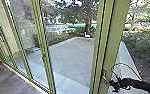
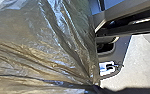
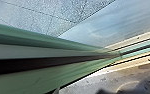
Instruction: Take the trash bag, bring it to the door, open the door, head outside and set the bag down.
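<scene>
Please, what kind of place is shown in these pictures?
It looks like the doorway of a building, opening onto a paved yard. The green frames hold glass, beyond them lies paving with joint lines, and bushes grow beside it.

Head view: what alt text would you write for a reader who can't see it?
The robot's right arm reaches toward the handle of a green-framed door. Beyond lies a paved yard with shrubs and a tree; tall glass panels stand at the picture's left, above a dark indoor floor.
</scene>
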